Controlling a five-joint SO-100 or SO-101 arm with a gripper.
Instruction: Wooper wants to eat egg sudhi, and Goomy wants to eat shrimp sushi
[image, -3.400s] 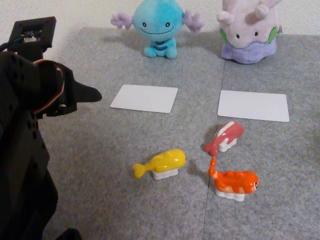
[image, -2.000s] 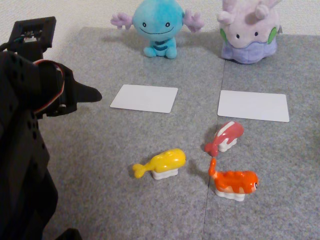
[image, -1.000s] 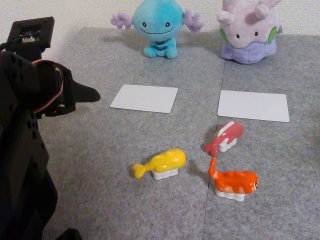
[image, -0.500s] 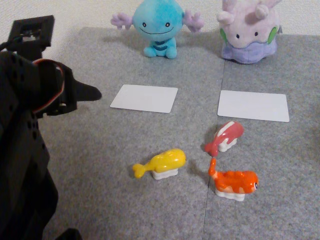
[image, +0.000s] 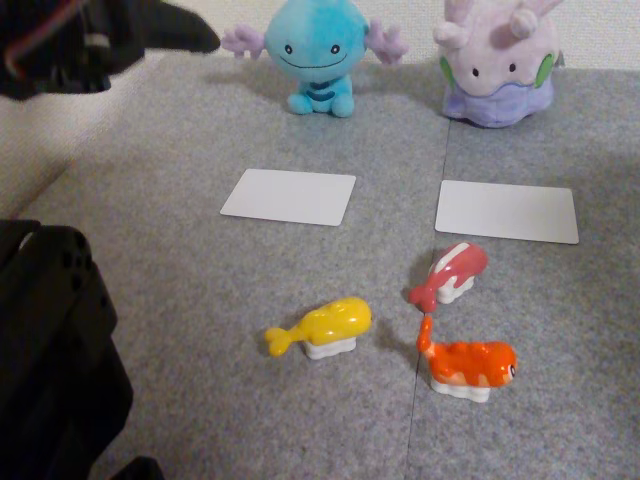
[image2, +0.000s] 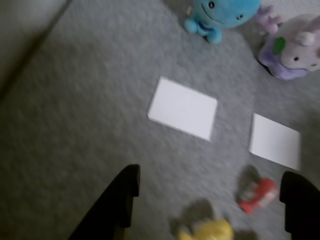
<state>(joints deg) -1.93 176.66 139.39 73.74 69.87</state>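
- No container shows; two white cards lie flat on the grey mat. In the fixed view the left card (image: 288, 196) sits in front of Wooper (image: 312, 52) and the right card (image: 507, 211) in front of Goomy (image: 497, 62). Both cards are bare.
- Wooper sits upright at the top centre of the fixed view, facing the camera; Goomy stands at the upper right, its top cut off by the frame edge.
- The egg sudhi (image: 322, 328) rests on the mat at lower centre of the fixed view, its long axis running left to right and slightly tilted, tail fin pointing left.
- The shrimp sushi (image: 466, 366) lies to its right, just across the mat seam, head to the right and thin tail turned up at its left end.
- A pink-red sushi toy (image: 449, 274) sits just above the shrimp, angled with its narrow end toward the lower left.
- In the wrist view the gripper (image2: 210, 200) hangs above the mat with its two dark fingers spread wide apart at the bottom edge, holding nothing.
- The wrist view is blurred; the yellow toy is cut off by the bottom edge between the fingers.
- In the fixed view the arm's tip reaches into the upper left corner, blurred, and its dark base fills the lower left.
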